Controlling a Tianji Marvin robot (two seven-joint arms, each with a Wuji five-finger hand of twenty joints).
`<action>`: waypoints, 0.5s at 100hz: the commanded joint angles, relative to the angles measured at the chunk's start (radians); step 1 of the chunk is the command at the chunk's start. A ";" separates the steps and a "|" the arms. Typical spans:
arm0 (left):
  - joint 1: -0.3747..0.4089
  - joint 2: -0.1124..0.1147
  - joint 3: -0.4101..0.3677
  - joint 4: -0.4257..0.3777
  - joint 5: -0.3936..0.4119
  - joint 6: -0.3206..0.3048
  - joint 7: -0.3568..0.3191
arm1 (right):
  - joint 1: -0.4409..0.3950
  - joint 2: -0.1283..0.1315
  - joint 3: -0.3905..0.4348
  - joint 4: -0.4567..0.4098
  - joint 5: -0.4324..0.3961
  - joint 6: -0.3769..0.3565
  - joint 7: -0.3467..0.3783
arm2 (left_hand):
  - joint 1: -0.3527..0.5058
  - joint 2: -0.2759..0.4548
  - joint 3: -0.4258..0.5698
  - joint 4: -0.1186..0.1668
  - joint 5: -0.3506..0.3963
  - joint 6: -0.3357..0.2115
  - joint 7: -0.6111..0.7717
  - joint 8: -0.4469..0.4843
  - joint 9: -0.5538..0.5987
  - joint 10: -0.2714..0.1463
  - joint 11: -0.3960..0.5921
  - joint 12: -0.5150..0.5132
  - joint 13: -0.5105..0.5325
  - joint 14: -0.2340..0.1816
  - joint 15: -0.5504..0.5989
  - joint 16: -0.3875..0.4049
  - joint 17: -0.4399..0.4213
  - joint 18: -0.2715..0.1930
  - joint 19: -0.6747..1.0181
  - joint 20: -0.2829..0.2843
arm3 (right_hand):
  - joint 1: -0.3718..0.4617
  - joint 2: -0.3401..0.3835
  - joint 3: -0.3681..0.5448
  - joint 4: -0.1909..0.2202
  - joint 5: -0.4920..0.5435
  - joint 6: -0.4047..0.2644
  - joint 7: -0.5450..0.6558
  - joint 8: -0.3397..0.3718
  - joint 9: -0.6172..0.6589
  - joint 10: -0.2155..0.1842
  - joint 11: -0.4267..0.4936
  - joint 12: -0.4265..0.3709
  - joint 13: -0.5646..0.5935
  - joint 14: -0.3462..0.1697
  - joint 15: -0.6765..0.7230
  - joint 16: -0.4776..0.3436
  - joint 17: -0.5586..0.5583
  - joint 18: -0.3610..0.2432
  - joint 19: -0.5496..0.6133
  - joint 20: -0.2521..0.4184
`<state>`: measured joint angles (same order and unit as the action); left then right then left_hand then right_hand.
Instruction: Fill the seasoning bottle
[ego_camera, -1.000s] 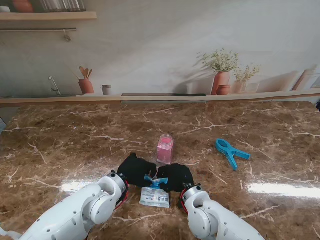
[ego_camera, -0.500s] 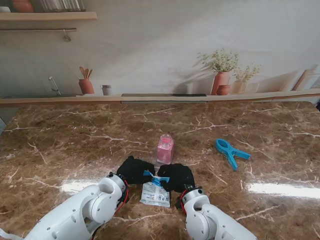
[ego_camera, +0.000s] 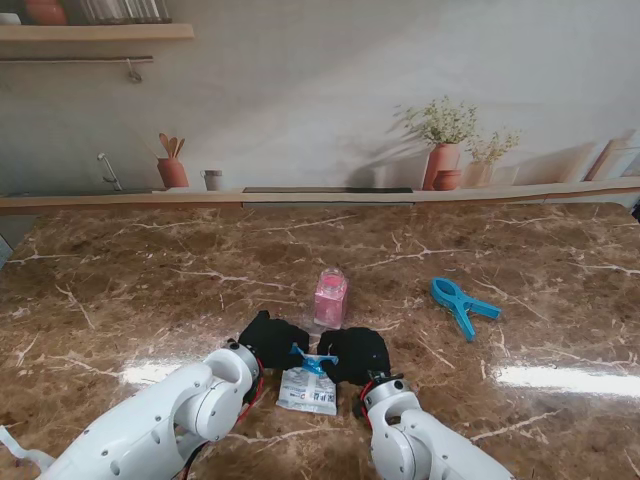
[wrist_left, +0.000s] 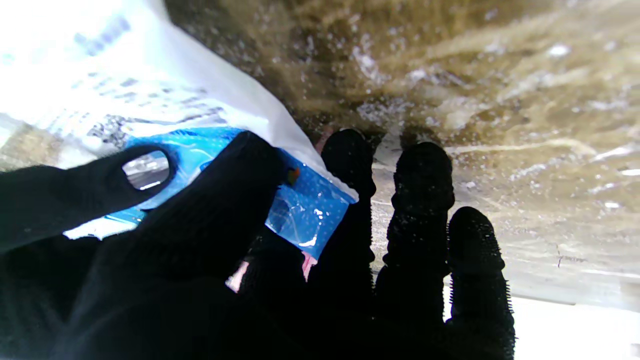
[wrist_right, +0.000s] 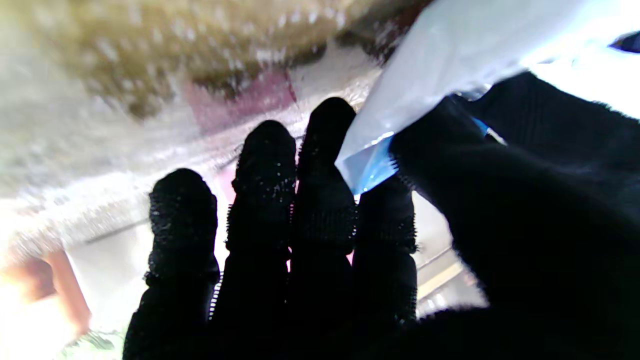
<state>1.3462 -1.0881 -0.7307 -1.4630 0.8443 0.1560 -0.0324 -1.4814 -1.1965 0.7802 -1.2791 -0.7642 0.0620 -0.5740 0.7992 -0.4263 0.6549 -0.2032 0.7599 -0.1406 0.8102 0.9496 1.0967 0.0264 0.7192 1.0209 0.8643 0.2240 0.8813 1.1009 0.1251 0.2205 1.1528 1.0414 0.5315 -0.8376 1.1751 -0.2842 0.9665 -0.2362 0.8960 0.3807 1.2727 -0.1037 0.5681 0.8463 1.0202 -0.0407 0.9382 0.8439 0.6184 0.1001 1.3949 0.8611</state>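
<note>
Both black-gloved hands meet low at the near middle of the brown marble worktop (ego_camera: 150, 280). The left hand (ego_camera: 270, 340) and the right hand (ego_camera: 355, 353) each pinch the blue top strip of a small white sachet (ego_camera: 308, 392), one at either end, and the sachet hangs from that strip between them, its printed face turned toward me. In the left wrist view the thumb and forefinger close on the blue edge of the sachet (wrist_left: 300, 205), with the other fingers (wrist_left: 422, 190) stretched out alongside and holding nothing. In the right wrist view the thumb presses the sachet's corner (wrist_right: 380, 155) against the forefinger; three fingers (wrist_right: 265, 165) stand straight beside it. Just beyond the hands, farther from me, stands the bottle (ego_camera: 330, 297), upright, pink inside, clear of both gloves. Whether it has a cap on, I cannot tell. Well off to the right lies a blue clip (ego_camera: 462, 303), flat on the worktop, apart from everything else.
</note>
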 joint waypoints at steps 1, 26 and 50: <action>0.007 0.012 0.007 0.018 0.020 0.006 -0.003 | -0.009 0.003 -0.003 0.053 0.011 0.002 0.029 | 0.097 0.041 0.113 0.045 0.053 -0.110 0.157 0.046 0.054 -0.019 0.038 0.023 0.027 0.027 -0.019 -0.003 -0.014 0.001 0.029 0.017 | 0.041 -0.009 0.006 -0.018 0.047 -0.092 0.082 -0.005 0.050 0.000 0.043 -0.010 0.046 -0.006 0.019 -0.026 0.012 -0.003 0.033 -0.012; 0.024 0.008 -0.010 0.017 0.026 -0.003 0.032 | -0.010 0.017 -0.003 0.044 -0.020 0.002 0.045 | 0.097 0.007 0.048 0.008 0.020 -0.078 0.090 -0.263 0.031 -0.009 -0.139 -0.100 0.003 0.000 -0.127 -0.099 0.006 0.001 0.028 -0.017 | 0.000 -0.022 0.001 -0.011 -0.030 -0.019 0.057 -0.049 -0.015 -0.006 -0.003 -0.032 -0.011 -0.002 -0.046 -0.056 -0.033 -0.004 -0.006 -0.034; 0.080 0.012 -0.082 -0.028 0.030 -0.065 0.038 | -0.052 0.033 0.053 -0.036 -0.019 -0.002 0.111 | -0.271 -0.054 0.018 0.124 -0.096 0.070 -0.178 -0.516 -0.246 -0.020 -0.292 -0.487 -0.177 -0.052 -0.379 -0.282 -0.066 -0.020 -0.158 -0.117 | -0.187 0.029 -0.024 0.147 -0.139 0.097 -0.416 0.190 -0.259 0.007 -0.159 -0.228 -0.162 0.007 -0.318 -0.192 -0.186 0.009 -0.278 -0.119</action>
<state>1.4024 -1.0827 -0.8072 -1.4910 0.8910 0.0936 0.0042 -1.5089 -1.1756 0.8285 -1.3254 -0.7888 0.0552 -0.4817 0.5876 -0.4672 0.6487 -0.1274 0.6876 -0.1087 0.6864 0.4551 0.9126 0.0001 0.5316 0.6246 0.7389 0.2010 0.5805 0.8677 0.0895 0.2174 1.0589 0.9649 0.3945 -0.8191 1.1555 -0.1829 0.8726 -0.1646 0.5408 0.5356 1.0730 -0.1167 0.4452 0.6630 0.9109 -0.1022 0.7870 0.7693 0.4693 0.1021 1.1726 0.7789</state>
